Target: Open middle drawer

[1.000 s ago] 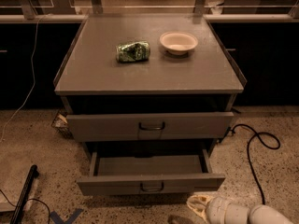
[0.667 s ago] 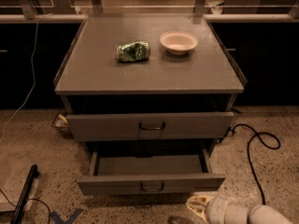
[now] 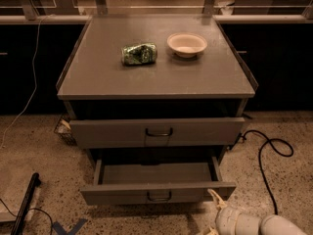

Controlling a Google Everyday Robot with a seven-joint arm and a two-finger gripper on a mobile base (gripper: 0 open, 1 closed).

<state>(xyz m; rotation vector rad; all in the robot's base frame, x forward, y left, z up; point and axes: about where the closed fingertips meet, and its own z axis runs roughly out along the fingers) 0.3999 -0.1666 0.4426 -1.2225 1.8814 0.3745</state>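
The middle drawer [image 3: 157, 195] is pulled out, and its grey tray interior [image 3: 156, 173] shows empty. Its small loop handle [image 3: 159, 196] sits at the centre of the shallow front. My gripper [image 3: 211, 213] is at the bottom right of the camera view, just below and to the left of the drawer's right front corner. It is open and holds nothing. One pale fingertip [image 3: 213, 198] lies close to that corner, apart from the handle. The white arm [image 3: 259, 225] runs off the lower right edge.
A taller, wider drawer front [image 3: 157, 132] stands above, with a dark gap over it. On the cabinet top [image 3: 156, 77] lie a crushed green can [image 3: 139, 54] and a white bowl [image 3: 187, 44]. A black cable [image 3: 266, 153] loops on the floor at right, and a dark bar [image 3: 27, 202] lies at left.
The gripper has opened wider. The drawer stays pulled out as before.
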